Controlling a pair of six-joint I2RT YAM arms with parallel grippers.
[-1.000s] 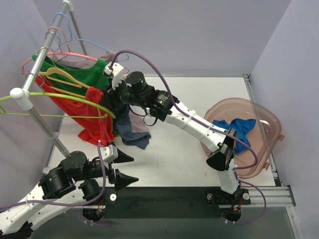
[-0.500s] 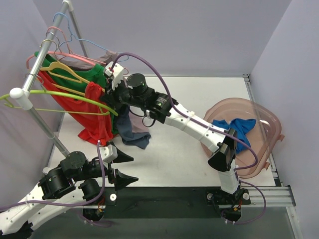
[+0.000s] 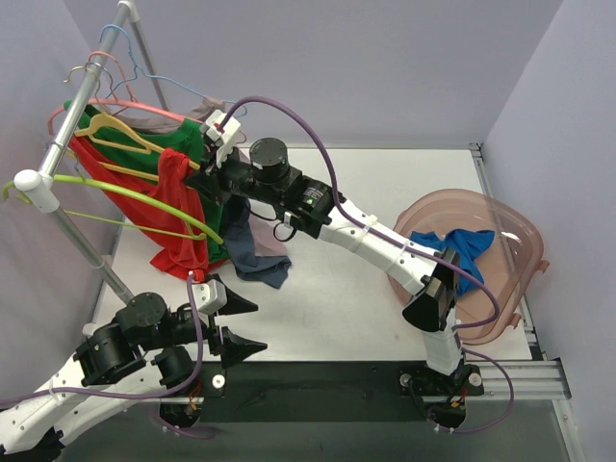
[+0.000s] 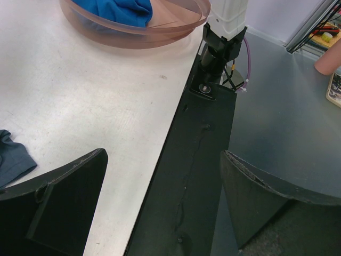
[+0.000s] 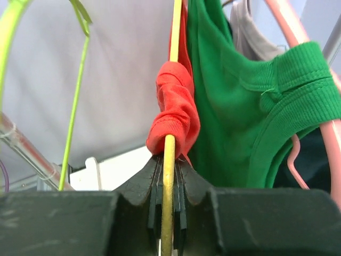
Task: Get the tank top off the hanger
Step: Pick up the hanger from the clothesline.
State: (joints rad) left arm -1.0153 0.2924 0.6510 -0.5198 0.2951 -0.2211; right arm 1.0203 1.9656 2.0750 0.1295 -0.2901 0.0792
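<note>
Gripping the thin yellow hanger (image 5: 173, 37) tight in the right hand (image 5: 168, 178), with the red tank top (image 5: 176, 109) bunched on the rod just above the grip and a green tank top (image 5: 229, 96) just right of it. Holding the left hand (image 4: 162, 186) wide open over the near edge of the surface (image 4: 80, 90), well apart from the garments

We list: one translucent pink basin (image 3: 508, 306) at three o'clock on the bench (image 3: 337, 289), blue cloth (image 3: 460, 246) inside; one navy garment (image 3: 260, 260) at nine o'clock; one green top (image 3: 188, 142) hanging at ten o'clock.
</note>
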